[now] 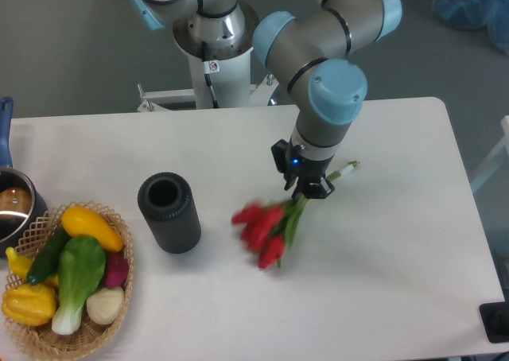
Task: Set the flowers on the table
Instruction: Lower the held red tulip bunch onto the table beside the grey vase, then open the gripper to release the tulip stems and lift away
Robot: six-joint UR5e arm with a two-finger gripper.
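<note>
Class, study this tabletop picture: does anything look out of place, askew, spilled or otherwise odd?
Only the flowers stand out: they hang slanted in the pincer, red heads blurred low over the table, stem tips poking up to the right. The dark cylinder stands upright; the wicker basket shows no spill.

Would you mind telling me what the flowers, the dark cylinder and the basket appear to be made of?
Flowers: probably artificial, fabric or plastic; the reds and greens are very uniform, though the blooms are motion-blurred.
Dark cylinder: matte black, likely plastic or rubber; hollow, no shine.
Basket: woven wicker, tan strands showing an open weave at the rim.
</note>
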